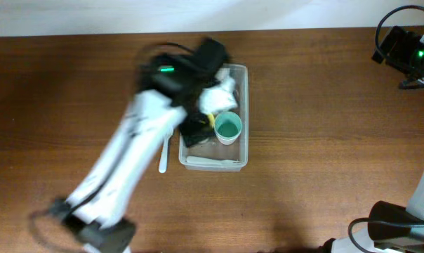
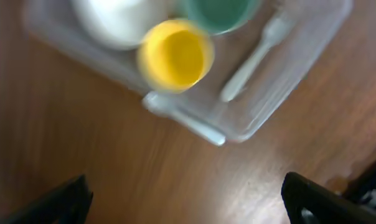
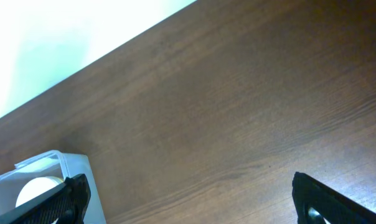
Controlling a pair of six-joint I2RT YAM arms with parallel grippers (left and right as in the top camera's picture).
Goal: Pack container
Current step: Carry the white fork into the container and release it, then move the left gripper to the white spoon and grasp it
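Note:
The clear plastic container point(image 1: 245, 112) sits at the table's middle. It holds a white bowl point(image 1: 224, 87), a teal cup point(image 1: 227, 127), a yellow cup point(image 1: 208, 119) and a white fork point(image 1: 212, 161). My left arm is blurred and reaches over the container's left side. In the left wrist view the container point(image 2: 312, 43) shows the white bowl point(image 2: 116, 22), yellow cup point(image 2: 175, 55), teal cup point(image 2: 219, 11) and fork point(image 2: 253, 59). My left gripper point(image 2: 188, 211) is open and empty above the bare table beside it. My right gripper point(image 3: 188, 208) is open and empty, far right of the container point(image 3: 51, 165).
A white utensil point(image 1: 164, 154) lies on the table outside the container's left wall; it also shows in the left wrist view point(image 2: 185, 118). My right arm point(image 1: 401, 46) is at the far right back corner. The table's back edge runs along the top.

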